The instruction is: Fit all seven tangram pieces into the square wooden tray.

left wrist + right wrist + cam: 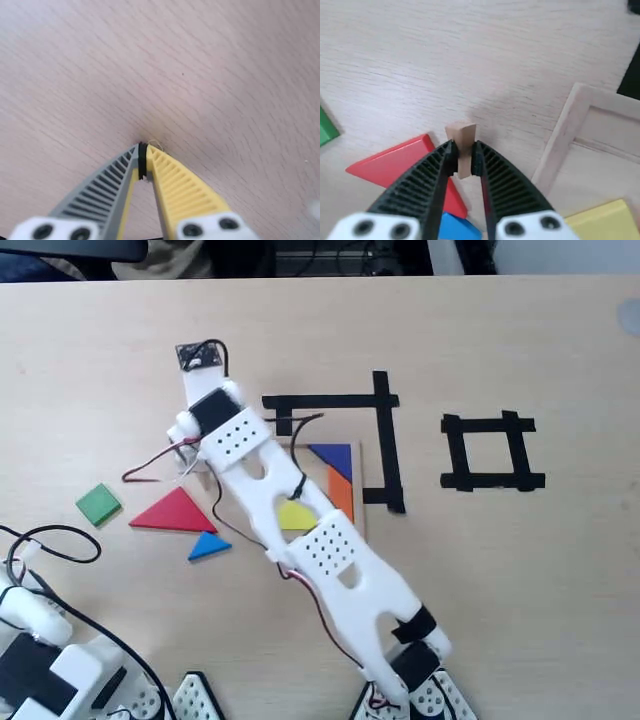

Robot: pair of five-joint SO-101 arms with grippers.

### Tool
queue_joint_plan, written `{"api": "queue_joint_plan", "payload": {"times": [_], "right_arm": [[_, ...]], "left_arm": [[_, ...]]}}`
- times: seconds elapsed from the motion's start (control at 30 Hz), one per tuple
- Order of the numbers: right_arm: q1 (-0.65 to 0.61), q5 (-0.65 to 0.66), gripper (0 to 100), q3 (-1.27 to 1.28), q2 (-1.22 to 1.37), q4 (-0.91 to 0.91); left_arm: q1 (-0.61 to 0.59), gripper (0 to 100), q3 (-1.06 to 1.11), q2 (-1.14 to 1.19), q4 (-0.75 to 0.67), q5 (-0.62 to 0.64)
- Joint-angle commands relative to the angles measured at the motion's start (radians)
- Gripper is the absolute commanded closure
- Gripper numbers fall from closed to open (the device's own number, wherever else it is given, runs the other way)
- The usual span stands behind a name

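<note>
**Right claw** [462, 147]: clenched on a small tan wooden piece [461, 134]. The piece stands on edge between the jaws. Its long axis runs along the fingers, and its free end pokes past the tips toward the tabletop [470, 60].

**Tray flank:** the square tray [565, 135] lies just beside this claw on one flank, near rim toward the jaws. A yellow piece [600, 220] sits inside it.

**Opposite flank:** the red triangle [400, 167] and a small blue triangle [462, 231] lie close under the jaws, with a green square [325, 131] farther out. All three are loose on the tabletop, outside the tray.

**High view:** the arm carrying this claw stretches across the tray. An orange piece [342, 498] and a dark blue triangle [336, 452] also rest in it.

**Left claw** [142, 160]: jaws pressed together on nothing, above bare tabletop, well apart from the tray and pieces.

**Judgement:** the right arm is much the nearer. The coming move looks like a short sideways carry toward the tray flank. The held piece would need turning from on-edge to flat before release.
</note>
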Motion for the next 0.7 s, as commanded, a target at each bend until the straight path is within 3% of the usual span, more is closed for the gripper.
{"api": "queue_joint_plan", "payload": {"times": [0.0,0.27,0.67], "right_arm": [[0.051,0.055,98.8,0.045,-0.137,0.034],[0.107,0.169,98.8,0.447,-0.499,0.034],[0.319,0.338,98.8,1.007,-1.007,0.021]], "left_arm": [[0.012,97,-0.005,-0.026,-0.008,-0.009],[0.012,97,-0.005,-0.026,-0.008,-0.011],[0.012,97,-0.005,-0.026,-0.008,-0.011]]}}
